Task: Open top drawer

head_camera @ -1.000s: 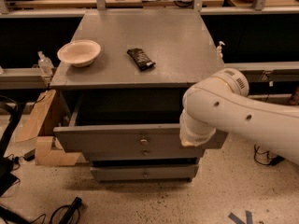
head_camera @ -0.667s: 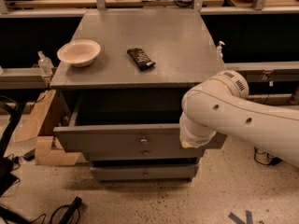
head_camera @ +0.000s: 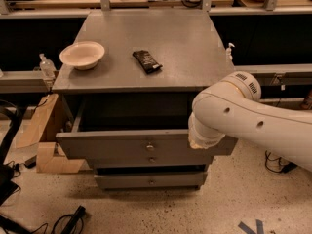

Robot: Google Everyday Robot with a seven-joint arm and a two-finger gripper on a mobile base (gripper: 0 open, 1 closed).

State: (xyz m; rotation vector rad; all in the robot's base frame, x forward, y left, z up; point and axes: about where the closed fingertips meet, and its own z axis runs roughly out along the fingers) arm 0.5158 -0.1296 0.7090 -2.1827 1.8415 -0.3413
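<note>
Already open, top drawer (head_camera: 122,147), jaws hidden at right end

The hand (head_camera: 205,140) blocks the right of the top drawer (head_camera: 122,147); left free.

The top drawer (head_camera: 117,149) stands pulled out, with the claw (head_camera: 201,142) at the right of its front.

Three drawers (head_camera: 122,181), one bowl (head_camera: 82,54), one dark bar (head_camera: 146,61), one gripper (head_camera: 204,141) at top drawer (head_camera: 107,149)
</note>
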